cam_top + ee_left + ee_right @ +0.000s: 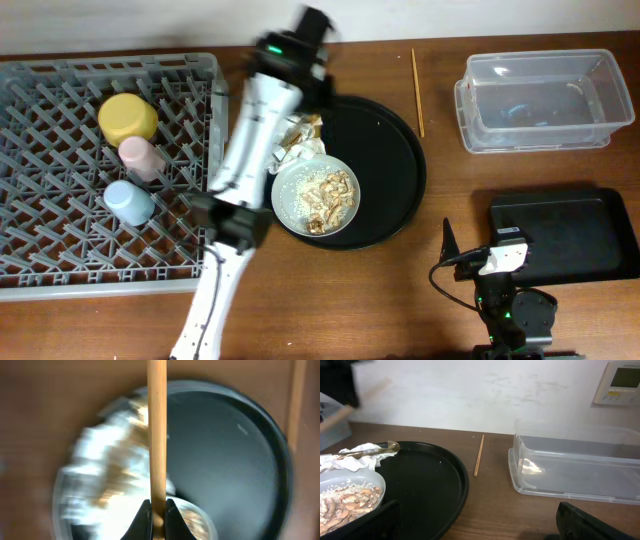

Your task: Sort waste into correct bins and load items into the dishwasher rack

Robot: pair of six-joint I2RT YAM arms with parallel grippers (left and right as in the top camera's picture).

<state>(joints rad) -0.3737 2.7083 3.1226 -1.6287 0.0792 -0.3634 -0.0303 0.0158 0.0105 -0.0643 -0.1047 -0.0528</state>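
Observation:
In the left wrist view my left gripper (158,510) is shut on one brown wooden chopstick (157,430), held in the air above the plate (192,510) and the round black tray (235,460). The other chopstick (417,92) lies on the table right of the tray. The pale plate (283,195) carries beige food bits (330,195); the crumpled napkin (298,140) lies at its far edge. Yellow bowl (128,118), pink cup (142,156) and light-blue cup (130,202) sit in the grey rack (60,240). My right gripper (480,525) stands open and empty near the front edge.
The clear tub (540,100) stands at the back right and the shallow black container (565,235) in front of it, next to my right arm. The round black tray (385,170) lies mid-table. My left arm reaches across the rack's right edge.

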